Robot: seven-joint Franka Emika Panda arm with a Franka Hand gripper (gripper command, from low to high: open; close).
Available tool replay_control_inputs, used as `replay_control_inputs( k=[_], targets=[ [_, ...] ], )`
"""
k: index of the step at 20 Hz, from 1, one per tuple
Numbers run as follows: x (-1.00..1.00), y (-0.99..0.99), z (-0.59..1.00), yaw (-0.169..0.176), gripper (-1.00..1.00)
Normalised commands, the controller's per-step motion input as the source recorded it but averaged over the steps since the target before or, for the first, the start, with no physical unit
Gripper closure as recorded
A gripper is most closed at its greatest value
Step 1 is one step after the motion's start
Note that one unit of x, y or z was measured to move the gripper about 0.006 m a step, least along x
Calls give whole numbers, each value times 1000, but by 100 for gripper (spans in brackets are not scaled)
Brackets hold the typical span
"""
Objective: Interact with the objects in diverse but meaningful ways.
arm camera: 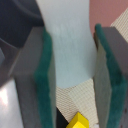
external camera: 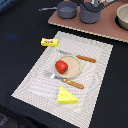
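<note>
In the wrist view my gripper is shut on a white fish, which fills the gap between the green pads. A yellow corner shows below the fingers; which item it belongs to is unclear. In the exterior view the gripper is only partly in frame, above a grey pot at the back. On the striped placemat lie a yellow block with a red label and a yellow holed cheese wedge. A red tomato sits on a round plate.
A pink board at the back carries a second grey pot and a beige bowl. A knife and a fork with wooden handles flank the plate. Dark cloth surrounds the placemat.
</note>
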Motion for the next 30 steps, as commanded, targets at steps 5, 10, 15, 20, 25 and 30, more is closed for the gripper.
replay_control_inputs(
  k=[5, 10, 15, 20, 25, 30],
  targets=[
    [-283, 60, -342, 59, 100],
    [-158, 0, -291, 53, 100],
    [-34, 1, -17, 21, -100],
    [-71, 0, 173, 12, -100],
    [-79, 0, 947, 0, -100],
    [33, -54, 1000, -3, -100]
  ],
)
